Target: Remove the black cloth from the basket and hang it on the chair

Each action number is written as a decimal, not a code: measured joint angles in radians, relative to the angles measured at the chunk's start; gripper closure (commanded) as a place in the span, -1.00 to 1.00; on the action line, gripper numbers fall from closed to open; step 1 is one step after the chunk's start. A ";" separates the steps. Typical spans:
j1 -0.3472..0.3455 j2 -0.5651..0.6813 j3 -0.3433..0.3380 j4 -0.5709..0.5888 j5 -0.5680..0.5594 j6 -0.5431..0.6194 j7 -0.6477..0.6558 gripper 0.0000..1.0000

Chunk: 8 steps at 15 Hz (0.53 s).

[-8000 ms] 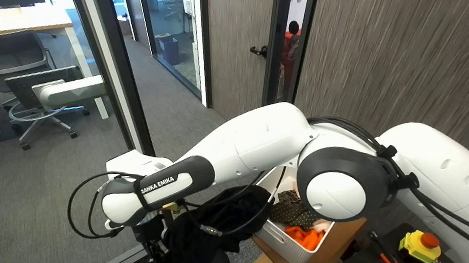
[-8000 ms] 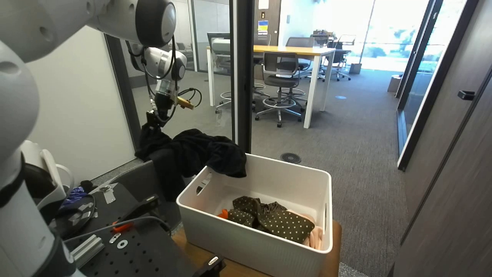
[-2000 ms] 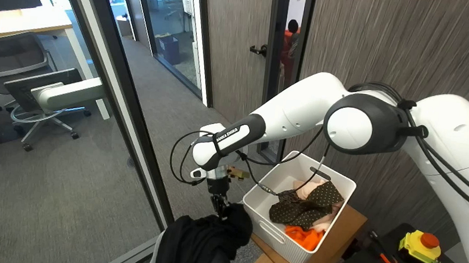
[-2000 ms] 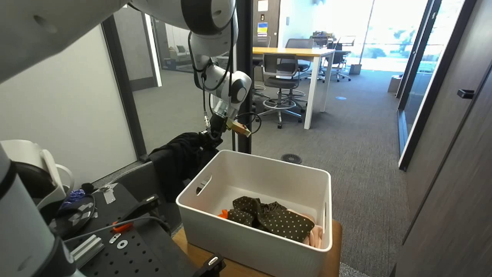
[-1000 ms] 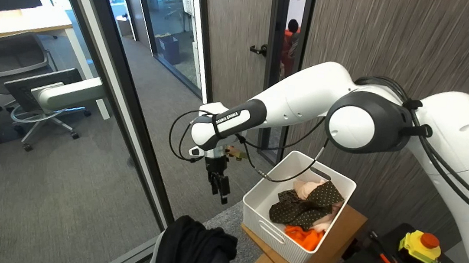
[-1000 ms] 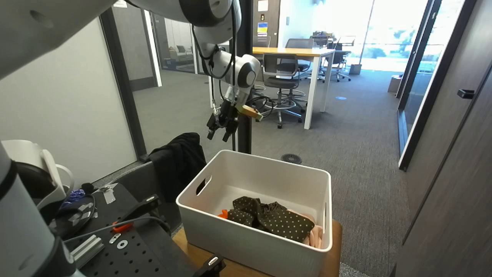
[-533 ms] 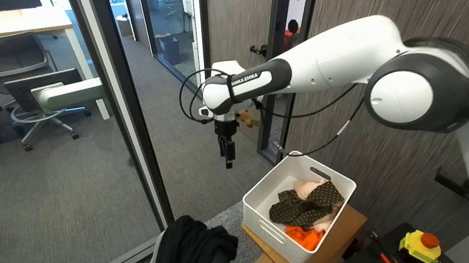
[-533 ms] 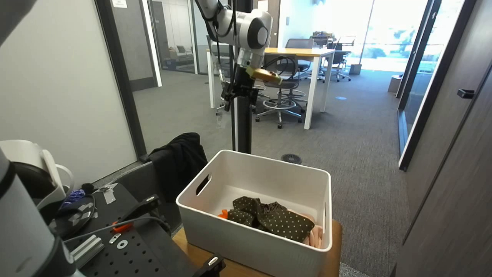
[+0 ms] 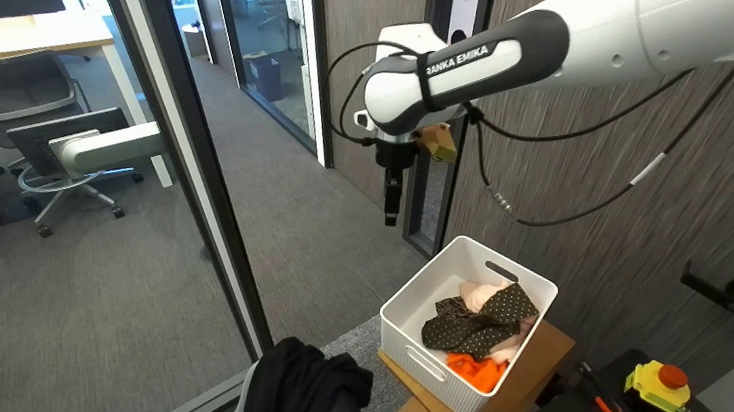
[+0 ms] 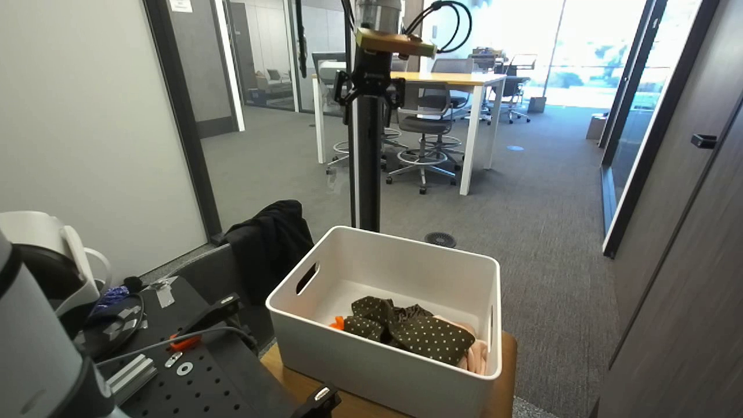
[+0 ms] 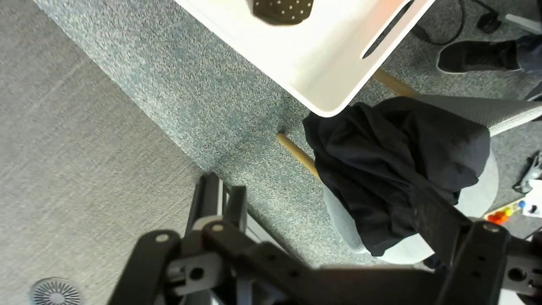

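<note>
In an exterior view, from the left: a grey chair [image 10: 212,273] stands at lower left, the black cloth [image 10: 273,232] draped over its backrest, left of centre. At upper centre is my gripper [image 10: 367,116], its jaws spread apart and holding nothing. From lower centre towards lower right, the white basket [image 10: 360,371] contains orange fabric [image 10: 336,323], a dark polka-dot cloth [image 10: 432,339] and peach fabric [image 10: 478,357].

Progress: removal done, hanging done, cloth out of my grip. I judge the task complete, with nothing left beyond parking the arm clear. The cloth is bunched and its lower part is partly hidden, so I cannot certify how evenly it hangs.

Position: in both exterior views the cloth lies below my gripper, towards the lower left, well apart from it. In the wrist view it sits right of centre; one finger [image 11: 438,224], at lower right, overlaps it in line of sight only. I judge no contact.
</note>
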 measured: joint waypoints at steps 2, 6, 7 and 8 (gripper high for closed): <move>-0.004 -0.114 -0.013 -0.090 0.016 0.000 0.070 -1.00; -0.005 -0.343 -0.044 -0.255 0.037 -0.002 0.204 -1.00; -0.005 -0.401 -0.049 -0.293 0.037 -0.004 0.238 -1.00; -0.005 -0.458 -0.052 -0.327 0.037 -0.008 0.273 -1.00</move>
